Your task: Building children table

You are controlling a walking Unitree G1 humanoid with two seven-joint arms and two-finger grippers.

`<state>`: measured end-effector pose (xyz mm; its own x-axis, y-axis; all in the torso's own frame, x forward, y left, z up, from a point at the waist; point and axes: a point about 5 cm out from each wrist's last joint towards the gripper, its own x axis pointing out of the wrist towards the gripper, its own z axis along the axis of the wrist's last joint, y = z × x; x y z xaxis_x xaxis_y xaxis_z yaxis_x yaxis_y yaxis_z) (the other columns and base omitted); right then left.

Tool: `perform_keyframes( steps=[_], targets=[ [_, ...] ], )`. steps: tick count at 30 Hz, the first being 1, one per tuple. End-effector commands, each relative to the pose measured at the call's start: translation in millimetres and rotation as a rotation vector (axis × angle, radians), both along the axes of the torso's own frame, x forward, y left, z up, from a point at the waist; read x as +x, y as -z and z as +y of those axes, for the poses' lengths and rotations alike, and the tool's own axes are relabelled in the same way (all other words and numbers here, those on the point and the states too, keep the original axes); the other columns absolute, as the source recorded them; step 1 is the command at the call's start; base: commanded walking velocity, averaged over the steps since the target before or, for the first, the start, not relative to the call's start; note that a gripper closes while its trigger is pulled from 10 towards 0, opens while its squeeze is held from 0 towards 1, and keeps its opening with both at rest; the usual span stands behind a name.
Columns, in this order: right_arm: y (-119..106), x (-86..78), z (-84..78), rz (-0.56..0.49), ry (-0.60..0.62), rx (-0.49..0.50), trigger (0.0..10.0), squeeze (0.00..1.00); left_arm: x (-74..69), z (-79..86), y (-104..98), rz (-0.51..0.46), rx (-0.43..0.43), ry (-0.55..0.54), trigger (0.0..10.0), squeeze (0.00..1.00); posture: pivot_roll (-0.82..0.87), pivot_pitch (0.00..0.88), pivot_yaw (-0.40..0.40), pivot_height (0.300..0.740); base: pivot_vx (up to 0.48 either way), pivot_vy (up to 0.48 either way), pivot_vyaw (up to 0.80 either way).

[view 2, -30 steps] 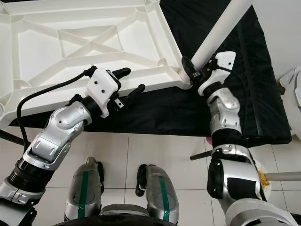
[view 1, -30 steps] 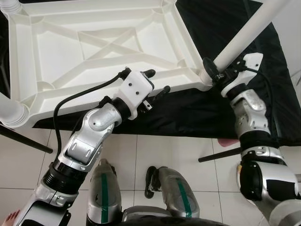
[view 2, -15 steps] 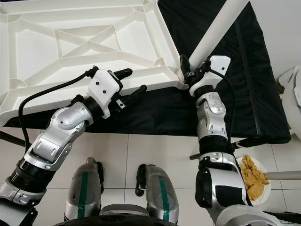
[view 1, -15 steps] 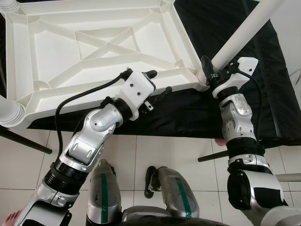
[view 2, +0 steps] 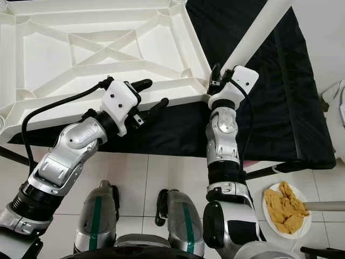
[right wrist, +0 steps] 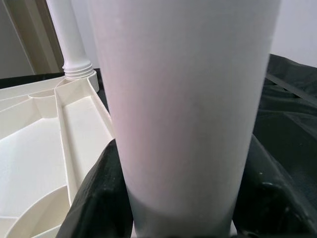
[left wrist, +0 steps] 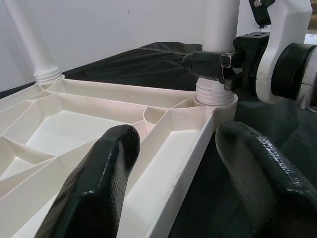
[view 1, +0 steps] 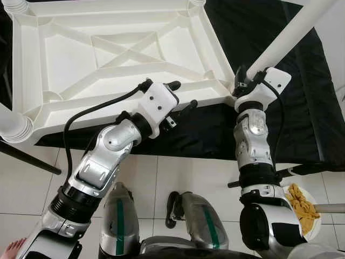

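The white plastic table top [view 1: 124,65] lies upside down on a black cloth [view 1: 302,97], its ribbed underside (crossed braces in the middle) facing up. A white round leg [view 1: 283,40] stands in the near right corner socket — upright, its threaded collar at the socket rim.

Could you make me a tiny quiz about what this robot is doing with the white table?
1. True or false: the tabletop lies underside up.
2. What does the right pincer clasp? A) a white leg B) a plate C) a cable
3. The left pincer straddles the tabletop's near ____.

Key: 1 true. 2 A, low down, just above the corner socket. 3 edge, its fingers apart, one on either side of the rim.
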<state>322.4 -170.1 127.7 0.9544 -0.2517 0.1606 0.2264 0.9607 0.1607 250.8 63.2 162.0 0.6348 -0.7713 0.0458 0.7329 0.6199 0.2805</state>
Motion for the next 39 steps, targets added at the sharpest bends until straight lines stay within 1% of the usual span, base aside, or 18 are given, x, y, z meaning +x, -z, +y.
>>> perform_keyframes(
  steps=[1, 4, 5, 8, 9, 18, 21, 22, 24, 25, 26, 27, 28, 30, 32, 35, 36, 39],
  targets=[
    [13.7, -6.3, -9.9, 0.070, 0.057, 0.005, 0.0, 0.00, -5.1, -3.9, 2.5, 0.014, 0.023, 0.082, 10.0, 0.00, 0.12, 0.024, -0.117, 0.740, 0.000, 0.000, 0.00],
    [14.8, -7.0, -9.9, 0.083, 0.066, 0.004, 0.0, 0.00, -5.2, -3.6, 2.6, 0.013, 0.022, 0.081, 10.0, 0.00, 0.12, 0.024, -0.117, 0.740, 0.000, 0.000, 0.00],
    [14.7, -7.2, -9.6, 0.087, 0.070, -0.001, 5.5, 0.00, -5.3, -3.5, 2.6, 0.014, 0.022, 0.081, 10.0, 0.00, 0.12, 0.025, -0.116, 0.740, 0.000, 0.000, 0.00],
    [14.5, -7.3, -9.5, 0.089, 0.073, -0.003, 5.5, 0.00, -5.3, -3.4, 2.6, 0.014, 0.022, 0.081, 10.0, 0.00, 0.12, 0.025, -0.116, 0.740, 0.000, 0.000, 0.00],
    [13.5, -7.5, -9.1, 0.088, 0.074, -0.009, 10.0, 1.00, -5.4, -3.4, 2.6, 0.015, 0.022, 0.082, 10.0, 0.00, 0.12, 0.026, -0.115, 0.740, 0.000, 0.000, 0.00],
    [12.2, -5.9, -12.0, 0.094, 0.034, -0.014, 10.0, 1.00, -5.5, -3.3, 2.6, 0.015, 0.022, 0.083, 10.0, 0.00, 0.12, 0.028, -0.115, 0.740, 0.000, 0.000, 0.00],
    [11.1, -2.4, -21.7, 0.088, -0.083, -0.036, 10.0, 1.00, -5.4, -3.6, 2.1, 0.016, 0.018, 0.083, 10.0, 0.00, 0.12, 0.028, -0.116, 0.740, 0.000, 0.000, 0.00],
    [11.1, -2.4, -21.7, 0.088, -0.083, -0.036, 10.0, 1.00, -5.4, -3.6, 2.1, 0.016, 0.018, 0.083, 10.0, 0.00, 0.12, 0.028, -0.116, 0.740, 0.000, 0.000, 0.00],
    [10.5, 0.4, -25.3, 0.091, -0.167, -0.058, 10.0, 1.00, -4.8, -3.4, 1.8, 0.015, 0.018, 0.081, 10.0, 0.00, 0.12, 0.028, -0.115, 0.740, 0.000, 0.000, 0.00],
    [10.5, 0.4, -25.3, 0.091, -0.167, -0.058, 10.0, 0.82, -4.8, -3.4, 1.8, 0.015, 0.018, 0.081, 10.0, 0.00, 0.12, 0.028, -0.115, 0.740, 0.000, 0.000, 0.00],
    [11.3, 2.3, -25.2, 0.103, -0.233, -0.069, 10.0, 0.00, -4.6, -3.4, 1.7, 0.014, 0.018, 0.080, 10.0, 0.00, 0.12, 0.028, -0.115, 0.740, 0.000, 0.000, 0.00],
    [11.2, 4.1, -25.1, 0.106, -0.301, -0.092, 10.0, 0.00, -4.3, -3.4, 1.4, 0.012, 0.018, 0.080, 10.0, 0.00, 0.12, 0.027, -0.114, 0.740, 0.000, 0.000, 0.00],
    [11.2, 4.1, -25.1, 0.106, -0.301, -0.092, 10.0, 0.00, -4.3, -3.4, 1.4, 0.012, 0.018, 0.080, 10.0, 0.00, 0.12, 0.027, -0.114, 0.740, 0.000, 0.000, 0.00],
    [10.7, 5.7, -24.8, 0.106, -0.385, -0.120, 10.0, 0.00, -3.9, -3.5, 1.1, 0.011, 0.018, 0.080, 10.0, 0.00, 0.12, 0.026, -0.113, 0.740, 0.000, 0.000, 0.00],
    [10.7, 5.7, -24.8, 0.106, -0.385, -0.120, 10.0, 0.00, -3.9, -3.5, 1.1, 0.011, 0.018, 0.080, 10.0, 0.00, 0.12, 0.026, -0.113, 0.740, 0.000, 0.000, 0.00],
    [7.6, 7.1, -23.7, 0.094, -0.527, -0.132, 10.0, 0.00, -3.5, -3.4, 0.8, 0.010, 0.020, 0.081, 10.0, 0.00, 0.12, 0.028, -0.110, 0.740, 0.000, 0.000, 0.00],
    [7.6, 7.1, -23.7, 0.094, -0.527, -0.132, 10.0, 0.00, -3.5, -3.4, 0.8, 0.010, 0.020, 0.081, 10.0, 0.00, 0.12, 0.028, -0.110, 0.740, 0.000, 0.000, 0.00],
    [5.4, 8.1, -26.6, 0.090, -0.581, -0.148, 10.0, 0.00, -3.4, -3.1, 0.5, 0.011, 0.019, 0.080, 10.0, 0.00, 0.12, 0.030, -0.107, 0.740, 0.000, 0.000, 0.00]
  ],
)
